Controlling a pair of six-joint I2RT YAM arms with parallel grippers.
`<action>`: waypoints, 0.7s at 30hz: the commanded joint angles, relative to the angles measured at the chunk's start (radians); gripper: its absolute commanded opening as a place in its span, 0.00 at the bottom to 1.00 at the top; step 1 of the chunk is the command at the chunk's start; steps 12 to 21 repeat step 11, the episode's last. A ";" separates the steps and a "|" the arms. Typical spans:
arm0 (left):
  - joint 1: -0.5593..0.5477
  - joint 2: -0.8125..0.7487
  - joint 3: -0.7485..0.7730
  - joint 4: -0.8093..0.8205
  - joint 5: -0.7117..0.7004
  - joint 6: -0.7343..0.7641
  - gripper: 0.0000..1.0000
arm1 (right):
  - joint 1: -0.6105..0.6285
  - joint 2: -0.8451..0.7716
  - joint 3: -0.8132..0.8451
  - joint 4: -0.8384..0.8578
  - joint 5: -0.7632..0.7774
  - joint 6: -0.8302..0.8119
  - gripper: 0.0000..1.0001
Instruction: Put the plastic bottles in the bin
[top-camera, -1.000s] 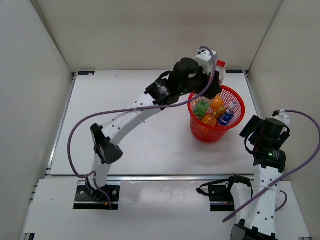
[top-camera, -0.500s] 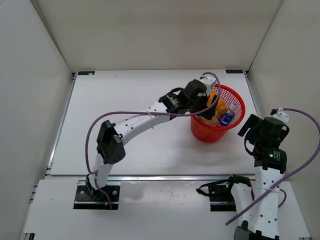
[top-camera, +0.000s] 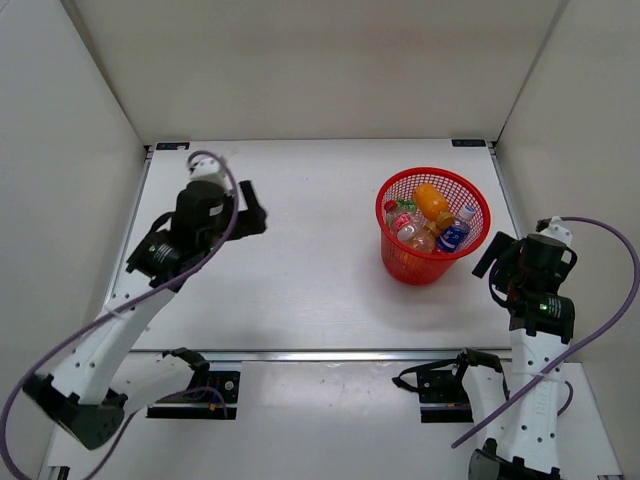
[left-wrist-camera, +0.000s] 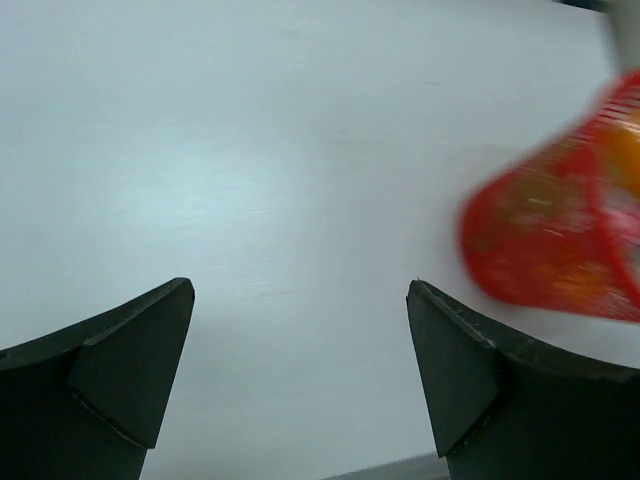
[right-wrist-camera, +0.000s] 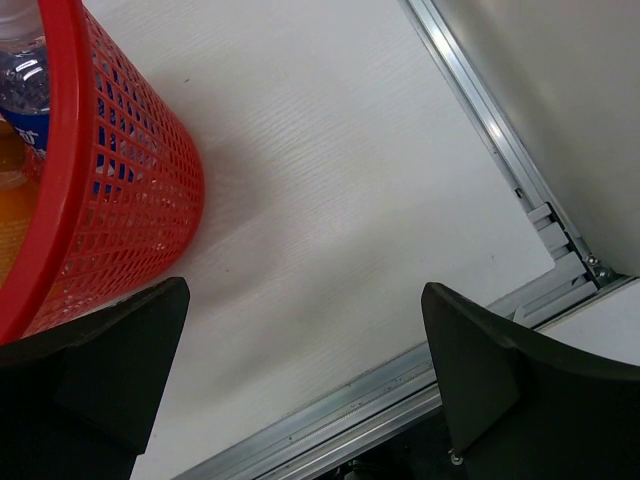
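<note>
The bin is a red mesh basket standing at the right of the table. Several plastic bottles lie inside it: an orange one, a green one, a blue-labelled one and a clear one. My left gripper hovers open and empty over the left half of the table, far from the bin. In the left wrist view the left gripper has bare table between its fingers and the bin is a blur at right. My right gripper is open and empty, just right of the bin.
A metal rail edges the table on the right and another rail runs along the front. White walls enclose the table on three sides. The right arm stands at the near right corner.
My left arm has swung back from above the bin to the left side of the table. Its gripper opened, and the bottle it held now lies in the bin. The right arm barely moved.
</note>
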 joint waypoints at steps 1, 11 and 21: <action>0.172 -0.098 -0.162 -0.228 -0.104 -0.027 0.99 | 0.004 -0.017 0.013 -0.002 0.029 -0.020 0.99; 0.242 -0.290 -0.313 -0.250 -0.113 0.006 0.99 | 0.047 -0.049 -0.015 -0.013 0.055 0.006 1.00; 0.242 -0.290 -0.313 -0.250 -0.113 0.006 0.99 | 0.047 -0.049 -0.015 -0.013 0.055 0.006 1.00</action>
